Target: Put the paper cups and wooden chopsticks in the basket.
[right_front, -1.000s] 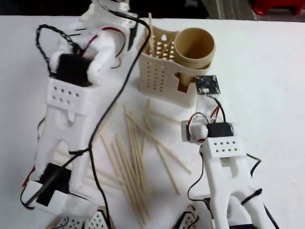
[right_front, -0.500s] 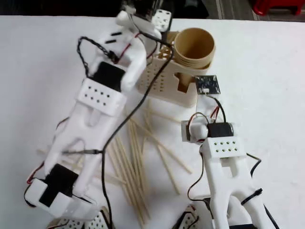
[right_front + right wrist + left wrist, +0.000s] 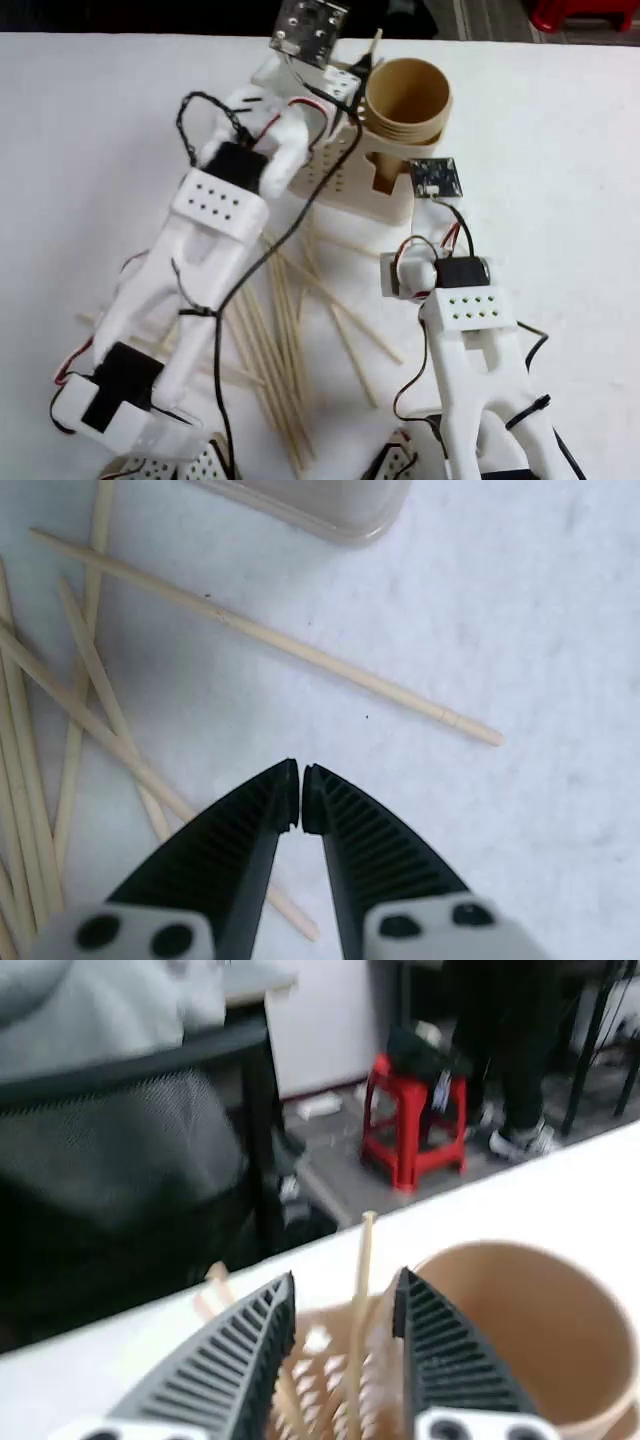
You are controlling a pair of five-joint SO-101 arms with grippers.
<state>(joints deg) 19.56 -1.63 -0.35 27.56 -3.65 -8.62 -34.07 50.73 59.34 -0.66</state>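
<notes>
**A:** Where is passage open?

**B:** Bare table (image 3: 570, 215) lies to the right of the basket (image 3: 340, 185), and again far to the left, beyond the left arm (image 3: 205, 240).

**A:** What obstructs?

**B:** That arm lies across the basket's left side. Stacked paper cups (image 3: 407, 100) fill its right end. Loose chopsticks (image 3: 285, 320) litter the strip between it and the right arm (image 3: 470, 340).

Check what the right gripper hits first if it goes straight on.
Most likely the bare table: the shut right gripper points down at it, just short of a long chopstick lying across its line. Depth is unclear; that chopstick could come first.
</notes>
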